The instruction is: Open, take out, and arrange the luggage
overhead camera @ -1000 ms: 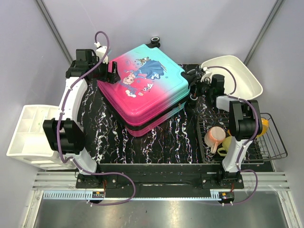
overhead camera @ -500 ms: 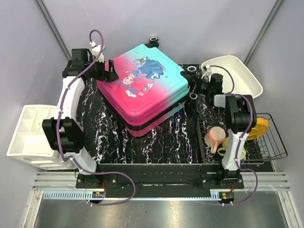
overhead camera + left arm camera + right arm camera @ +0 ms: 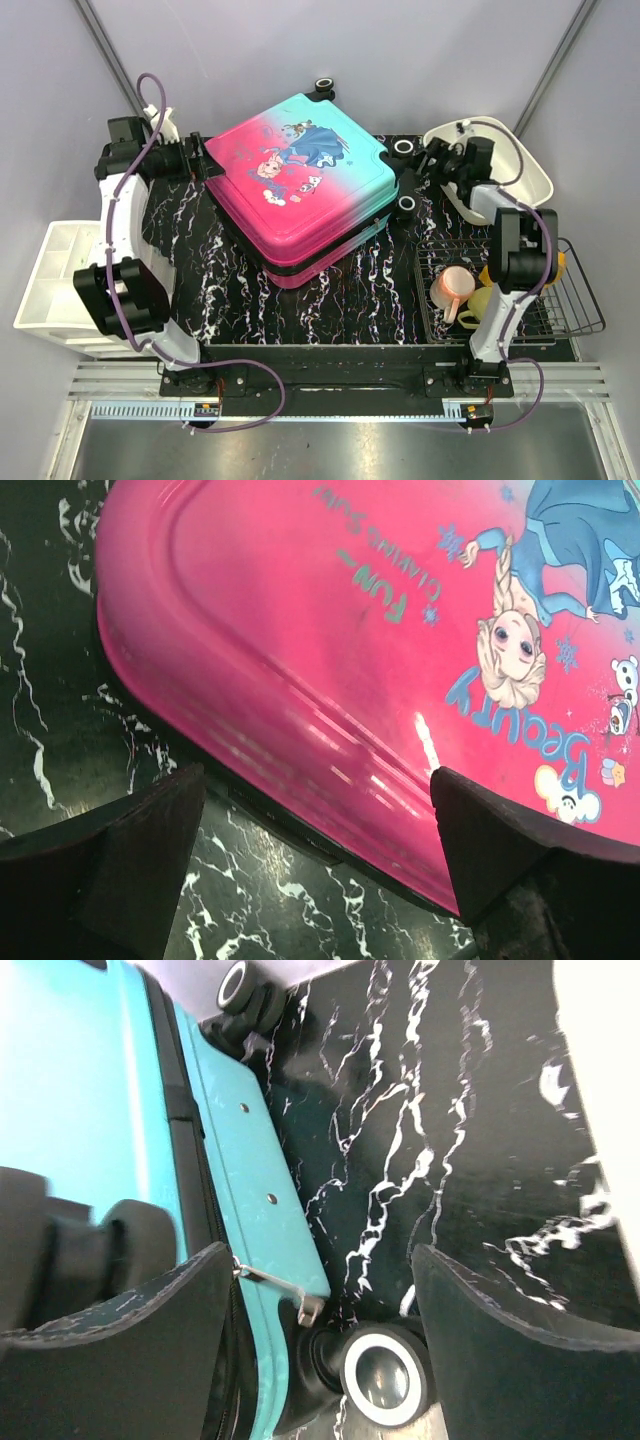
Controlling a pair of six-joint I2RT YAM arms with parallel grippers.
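luggage [image 3: 300, 185] lies flat & shut on the table [image 3: 230, 300], print side up, turned diagonal: pink end to the l, teal end w/ wheels to the r. l gripper [image 3: 197, 162] sits at the far-l pink corner, jaws spread wide, nothing in them. its wrist cam shows the pink shell edge beyond the fingers [image 3: 120, 870]; can't tell if they touch it. r gripper [image 3: 432, 160] is by the teal end, near a wheel [image 3: 403, 147], jaws also apart, gripping nothing. its wrist cam shows a zip pull [image 3: 290, 1297] & a black wheel low btwn the fingers [image 3: 150, 1340]. white tub [image 3: 525, 175] far r, just behind the r gripper. wire rack [image 3: 580, 310] w/ cups [image 3: 455, 287] near r. white tray [image 3: 50, 270] off the table's l edge.
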